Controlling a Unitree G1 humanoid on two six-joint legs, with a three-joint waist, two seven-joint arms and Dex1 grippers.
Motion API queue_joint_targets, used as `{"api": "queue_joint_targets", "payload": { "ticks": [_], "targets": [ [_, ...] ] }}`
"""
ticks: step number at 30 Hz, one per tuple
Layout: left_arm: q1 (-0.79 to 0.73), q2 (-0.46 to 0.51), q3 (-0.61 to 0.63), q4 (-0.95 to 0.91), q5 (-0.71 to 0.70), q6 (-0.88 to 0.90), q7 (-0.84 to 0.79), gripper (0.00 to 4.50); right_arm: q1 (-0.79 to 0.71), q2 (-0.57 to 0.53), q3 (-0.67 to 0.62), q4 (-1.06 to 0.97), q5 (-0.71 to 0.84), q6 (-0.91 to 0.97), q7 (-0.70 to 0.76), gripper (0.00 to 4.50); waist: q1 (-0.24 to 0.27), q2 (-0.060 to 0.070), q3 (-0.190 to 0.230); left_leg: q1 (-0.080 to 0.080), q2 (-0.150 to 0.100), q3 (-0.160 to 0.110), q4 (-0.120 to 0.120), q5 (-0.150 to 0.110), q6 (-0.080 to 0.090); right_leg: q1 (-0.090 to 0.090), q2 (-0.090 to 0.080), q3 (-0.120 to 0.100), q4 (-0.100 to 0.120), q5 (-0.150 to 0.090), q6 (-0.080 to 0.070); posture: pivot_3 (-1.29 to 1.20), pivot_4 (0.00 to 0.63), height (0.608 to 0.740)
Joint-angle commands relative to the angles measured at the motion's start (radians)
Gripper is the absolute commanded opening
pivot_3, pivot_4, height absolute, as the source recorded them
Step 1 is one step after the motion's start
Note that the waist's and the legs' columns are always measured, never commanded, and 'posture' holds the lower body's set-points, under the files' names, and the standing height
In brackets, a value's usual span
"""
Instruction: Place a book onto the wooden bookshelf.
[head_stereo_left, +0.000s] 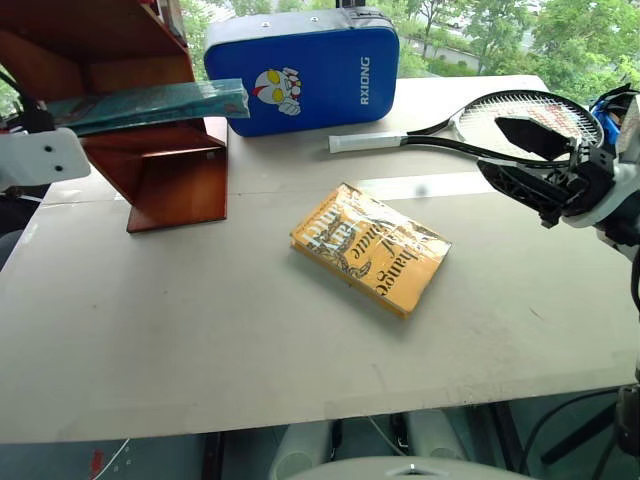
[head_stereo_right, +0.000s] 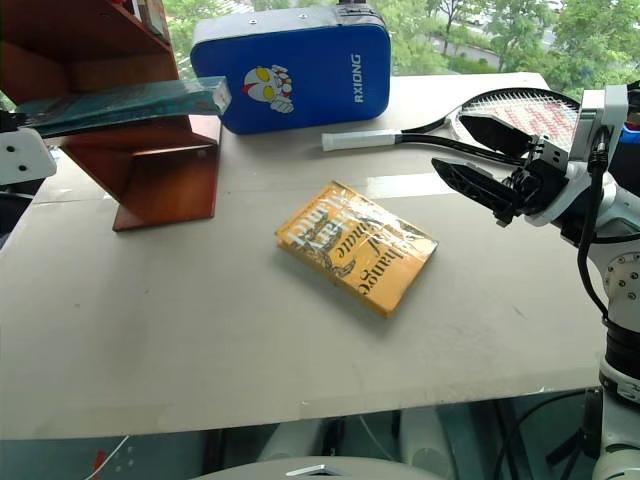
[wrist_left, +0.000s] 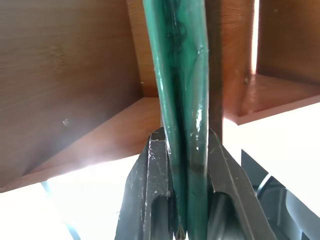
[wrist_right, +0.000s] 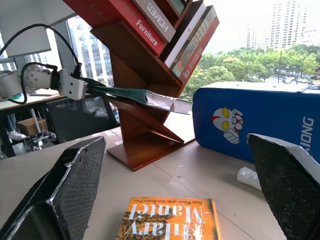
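My left gripper (wrist_left: 186, 200) is shut on one end of the book (head_stereo_left: 150, 105), a teal-green book in wrinkled plastic wrap. The book is held about level against the lower part of the wooden bookshelf (head_stereo_left: 165, 175) at the table's far left, its free end sticking out towards the blue case. In the right wrist view the book (wrist_right: 135, 95) crosses the shelf's slanted boards (wrist_right: 145, 125). I cannot tell whether it rests on a board. Over the table's right side my right gripper (head_stereo_left: 520, 150) hangs open, with nothing between its fingers.
A yellow-orange book (head_stereo_left: 370, 248) lies flat mid-table. A blue padded case (head_stereo_left: 305, 70) stands at the back beside the shelf. A racket (head_stereo_left: 520, 115) lies at the back right, under my right gripper. Several books fill the shelf's upper slots (wrist_right: 165, 25). The pale table (head_stereo_left: 200, 330) stretches in front.
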Motion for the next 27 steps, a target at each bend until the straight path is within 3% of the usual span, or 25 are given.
{"api": "queue_joint_targets", "payload": {
  "ticks": [1,2,6,7,8,12,17,22,25,27],
  "targets": [
    [-0.021,0.042,0.027,0.071,0.004,-0.008,0.022,0.01,0.002,-0.005,-0.022,-0.036,0.001,-0.021,0.002,4.50,-0.010,0.000,0.000,0.000,0.000,0.000,0.000,0.000,0.000,0.000,0.000,0.000,0.000,0.000,0.000,0.00,0.150,0.740],
    [-0.024,0.040,0.029,0.078,-0.004,-0.009,0.012,0.01,0.002,-0.005,-0.023,-0.036,0.001,-0.021,0.001,4.50,-0.012,0.000,0.000,0.001,0.000,0.000,0.000,0.000,0.000,0.000,0.000,0.000,0.001,0.000,0.000,0.00,0.150,0.740],
    [-0.028,0.049,0.044,0.079,-0.020,0.001,-0.006,1.95,0.000,-0.004,-0.020,-0.029,-0.007,-0.026,0.004,4.50,-0.013,0.000,0.000,0.001,0.000,0.001,0.000,0.000,0.000,0.000,0.000,0.002,0.002,0.000,0.000,0.00,0.150,0.740],
    [-0.024,0.053,0.054,0.076,-0.024,0.003,-0.005,2.26,0.000,-0.004,-0.020,-0.027,-0.008,-0.027,0.005,4.50,-0.010,0.000,0.000,0.001,0.000,0.001,0.000,0.000,0.000,0.000,0.000,0.002,0.002,0.000,0.000,0.00,0.150,0.740],
    [-0.019,0.054,0.066,0.073,-0.031,0.003,0.000,2.88,-0.001,-0.004,-0.020,-0.026,-0.009,-0.028,0.005,4.50,-0.009,0.000,0.000,0.001,0.000,0.001,0.000,0.000,0.000,0.000,0.000,0.001,0.002,0.000,0.000,0.00,0.150,0.740],
    [0.048,0.051,0.142,0.055,-0.051,0.004,0.028,4.47,0.001,-0.001,-0.021,-0.019,-0.017,-0.036,0.008,4.50,-0.004,0.000,0.000,0.001,0.000,0.001,0.001,0.000,0.000,0.000,0.000,0.001,0.001,0.000,0.000,0.00,0.150,0.740],
    [0.193,-0.030,0.351,-0.009,-0.103,-0.009,0.097,4.47,0.015,0.002,-0.023,0.003,-0.037,-0.047,0.017,4.50,-0.005,0.000,0.000,0.001,0.000,0.001,0.001,0.000,0.000,0.000,0.000,0.002,0.002,0.000,0.000,0.00,0.150,0.740],
    [0.374,-0.233,0.562,-0.179,-0.266,-0.076,0.064,4.47,0.160,-0.031,-0.023,0.054,-0.166,-0.135,0.088,4.50,-0.002,0.000,-0.001,0.001,0.000,0.001,0.001,0.000,0.000,0.000,-0.001,0.005,0.001,0.000,0.000,0.00,0.150,0.740],
    [0.480,-0.412,0.564,-0.369,-0.444,0.006,-0.009,4.47,0.256,-0.032,-0.033,0.095,-0.234,-0.202,0.115,4.50,0.008,0.000,-0.001,0.001,0.000,0.001,0.002,0.000,0.000,0.000,-0.002,0.005,0.000,0.000,0.000,0.00,0.150,0.740],
    [0.581,-0.511,0.511,-0.525,-0.613,0.187,-0.100,4.47,0.322,-0.029,-0.034,0.133,-0.291,-0.267,0.140,4.50,0.014,0.000,-0.001,0.001,0.000,0.002,0.003,0.000,0.000,0.000,-0.002,0.007,-0.001,0.000,0.000,0.00,0.150,0.740]
  ]
}}
